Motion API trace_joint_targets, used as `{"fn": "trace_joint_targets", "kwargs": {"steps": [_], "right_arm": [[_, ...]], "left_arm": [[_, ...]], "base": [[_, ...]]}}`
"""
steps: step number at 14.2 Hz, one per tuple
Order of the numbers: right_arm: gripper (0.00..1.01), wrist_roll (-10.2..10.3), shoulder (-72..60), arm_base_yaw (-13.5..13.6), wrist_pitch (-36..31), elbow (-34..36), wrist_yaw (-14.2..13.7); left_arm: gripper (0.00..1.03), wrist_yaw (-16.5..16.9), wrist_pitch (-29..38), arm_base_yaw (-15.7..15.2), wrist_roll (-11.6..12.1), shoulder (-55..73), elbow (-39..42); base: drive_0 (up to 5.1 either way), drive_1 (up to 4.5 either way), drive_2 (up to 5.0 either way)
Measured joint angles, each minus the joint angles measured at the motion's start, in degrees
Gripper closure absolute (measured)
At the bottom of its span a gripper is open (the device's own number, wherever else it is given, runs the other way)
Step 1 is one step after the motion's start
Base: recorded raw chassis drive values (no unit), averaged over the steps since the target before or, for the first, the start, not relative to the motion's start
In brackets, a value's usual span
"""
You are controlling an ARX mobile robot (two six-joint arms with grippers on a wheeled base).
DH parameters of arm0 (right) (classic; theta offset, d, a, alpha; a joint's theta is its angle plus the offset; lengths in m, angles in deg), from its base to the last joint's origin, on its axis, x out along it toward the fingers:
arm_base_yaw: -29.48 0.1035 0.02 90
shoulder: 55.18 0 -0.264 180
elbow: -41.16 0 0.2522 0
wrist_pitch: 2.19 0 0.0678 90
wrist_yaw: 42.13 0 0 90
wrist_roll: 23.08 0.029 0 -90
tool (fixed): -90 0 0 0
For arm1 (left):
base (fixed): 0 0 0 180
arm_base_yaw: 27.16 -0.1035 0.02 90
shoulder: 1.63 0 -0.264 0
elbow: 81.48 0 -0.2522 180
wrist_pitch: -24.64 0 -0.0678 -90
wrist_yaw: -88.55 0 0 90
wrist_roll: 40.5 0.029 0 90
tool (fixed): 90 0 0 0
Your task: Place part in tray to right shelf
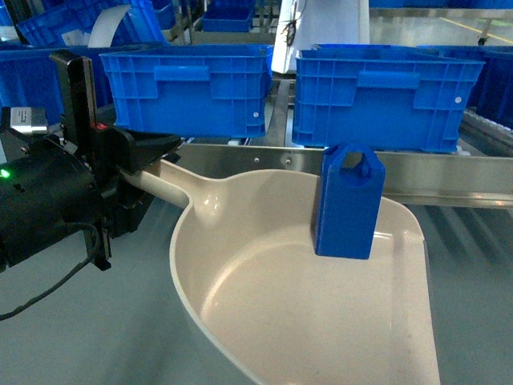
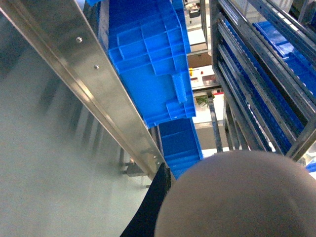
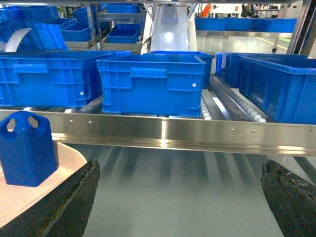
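The cream tray [image 1: 264, 313] hangs over the grey table, its handle reaching left into my left gripper [image 1: 147, 166], which is shut on it. The blue part [image 1: 349, 200] stands upright inside the tray near its far right wall. In the left wrist view the tray's rounded back [image 2: 237, 197] fills the lower right, beside one black finger [image 2: 154, 207]. My right gripper [image 3: 182, 197] is open and empty, low over the table. The part [image 3: 27, 150] and the tray's edge [image 3: 29, 197] lie to its left. The right shelf's steel front rail [image 3: 163, 131] runs just beyond, with white rollers [image 3: 242, 101] behind.
Two big blue crates [image 1: 188, 88] [image 1: 385, 96] sit on the rollers right behind the rail [image 1: 449, 172]. More blue crates [image 3: 281, 86] stand on the shelf's right side. The rail [image 2: 84, 84] and the crates show in the left wrist view too.
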Motion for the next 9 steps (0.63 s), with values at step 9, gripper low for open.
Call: {"fn": "trace_joint_targets", "kwargs": {"steps": [9], "right_arm": [[0.03, 0.0, 0.0, 0.0, -0.1, 0.0, 0.0]], "left_arm": [[0.9, -0.1, 0.1, -0.2, 0.0, 0.0, 0.0]], "base": [[-1.8, 4.55, -2.5]]}}
